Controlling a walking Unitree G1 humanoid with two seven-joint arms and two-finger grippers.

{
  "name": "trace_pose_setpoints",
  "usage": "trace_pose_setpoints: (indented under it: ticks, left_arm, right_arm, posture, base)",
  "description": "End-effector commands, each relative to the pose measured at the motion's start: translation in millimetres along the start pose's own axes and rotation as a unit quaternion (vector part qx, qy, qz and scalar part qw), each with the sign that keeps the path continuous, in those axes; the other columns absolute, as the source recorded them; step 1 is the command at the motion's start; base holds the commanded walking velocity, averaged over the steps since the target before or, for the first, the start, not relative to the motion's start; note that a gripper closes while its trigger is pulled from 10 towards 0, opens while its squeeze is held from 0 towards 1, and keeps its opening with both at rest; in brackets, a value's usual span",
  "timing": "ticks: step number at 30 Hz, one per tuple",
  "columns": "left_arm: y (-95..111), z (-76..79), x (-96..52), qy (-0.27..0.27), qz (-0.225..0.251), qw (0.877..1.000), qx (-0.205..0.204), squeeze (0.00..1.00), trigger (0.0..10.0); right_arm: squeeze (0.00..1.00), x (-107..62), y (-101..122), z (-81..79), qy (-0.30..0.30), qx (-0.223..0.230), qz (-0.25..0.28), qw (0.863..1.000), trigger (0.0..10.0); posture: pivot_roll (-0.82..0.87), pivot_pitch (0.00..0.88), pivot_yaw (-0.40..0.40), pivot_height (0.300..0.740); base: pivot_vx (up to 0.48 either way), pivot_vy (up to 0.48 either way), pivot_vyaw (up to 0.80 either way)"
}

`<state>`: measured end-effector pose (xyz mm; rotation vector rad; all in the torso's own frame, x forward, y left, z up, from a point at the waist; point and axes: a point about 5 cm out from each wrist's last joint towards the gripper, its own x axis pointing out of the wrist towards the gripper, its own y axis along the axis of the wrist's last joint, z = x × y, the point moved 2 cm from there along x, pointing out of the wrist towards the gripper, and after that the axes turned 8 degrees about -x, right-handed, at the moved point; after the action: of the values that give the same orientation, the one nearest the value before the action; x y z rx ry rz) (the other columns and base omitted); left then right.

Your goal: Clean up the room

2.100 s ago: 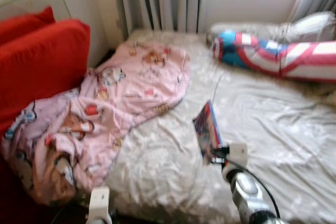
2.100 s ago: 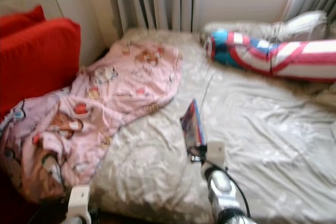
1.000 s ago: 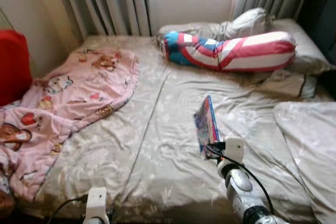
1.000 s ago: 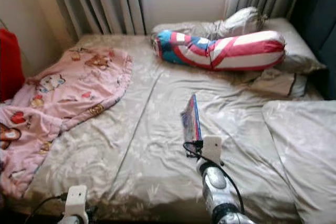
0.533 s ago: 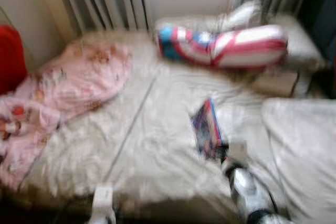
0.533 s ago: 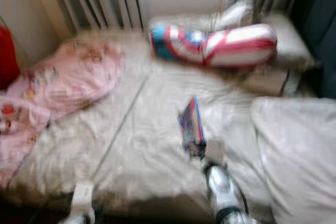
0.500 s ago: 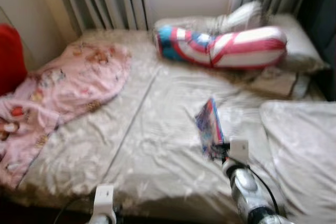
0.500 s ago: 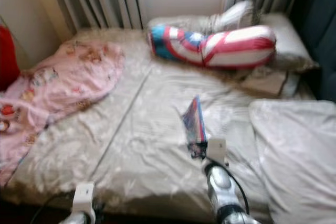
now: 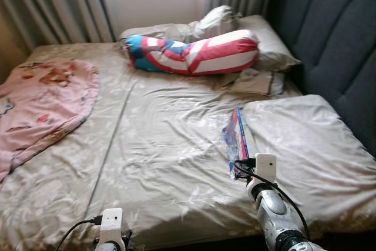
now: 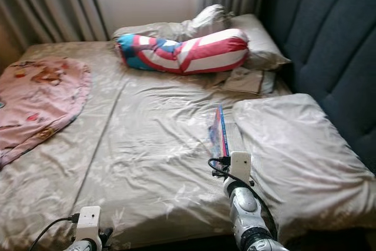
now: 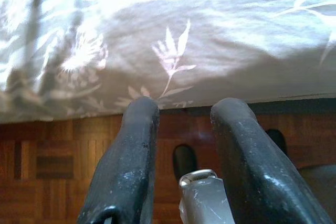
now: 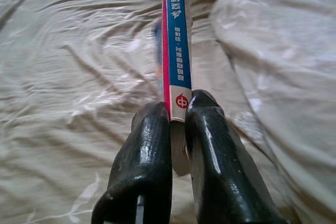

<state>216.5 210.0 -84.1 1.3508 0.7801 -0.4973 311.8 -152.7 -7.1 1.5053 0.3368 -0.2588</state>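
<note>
My right gripper (image 12: 177, 116) clamping a thin blue-spined book (image 12: 176, 51) above wrinkled beige bed sheet (image 9: 158, 145), plump white pillow (image 9: 305, 145) alongside.

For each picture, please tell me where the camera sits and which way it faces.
Left eye, right eye: on the head, facing forward and down at the bed; both arms show.
Left wrist: along the left gripper, jaws apart, toward the bed edge and wooden floor.
Right wrist: along the right gripper shut on a book.
Shared: book, bed sheet.
</note>
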Motion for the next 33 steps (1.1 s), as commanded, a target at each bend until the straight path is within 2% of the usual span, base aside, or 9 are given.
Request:
trace_pose_setpoints:
  ticks: [1,9,12,25,33]
  left_arm:
    - [-3.0,-3.9,-0.7,0.004,-0.007,1.0,-0.002,0.0,10.0]
    - [-4.8,-1.6,-0.9,0.0,-0.01,1.0,0.006,0.0,10.0]
    - [-6.4,-1.4,-0.9,0.002,-0.016,1.0,0.018,0.0,10.0]
    - [-5.5,4.4,-0.6,-0.004,-0.008,1.0,0.008,0.0,10.0]
    - [-3.0,1.6,-0.4,-0.003,-0.005,1.0,0.006,0.0,10.0]
  right_arm:
    - [0.0,3.1,9.6,-2.2,0.004,-0.002,0.017,1.0,10.0]
    - [0.0,2.6,7.6,-3.2,0.007,-0.004,0.013,1.0,10.0]
    - [0.0,2.1,7.0,-3.3,0.005,-0.003,0.014,1.0,10.0]
    - [0.0,1.7,5.1,-4.8,0.009,-0.009,0.01,1.0,10.0]
    - [0.0,1.9,6.0,-5.2,0.009,-0.009,0.012,1.0,10.0]
  posture:
    - [-0.09,0.0,0.003,0.74]
    - [-0.09,0.0,0.002,0.74]
    - [-0.09,0.0,0.0,0.74]
    - [-0.09,0.0,-0.001,0.74]
    - [-0.09,0.0,-0.002,0.74]
  base:
    - [0.0,0.0,-0.76]
    - [0.0,0.0,-0.76]
    - [0.379,0.0,-0.66]
    - [0.0,0.0,0.0]
    - [0.0,0.0,0.0]
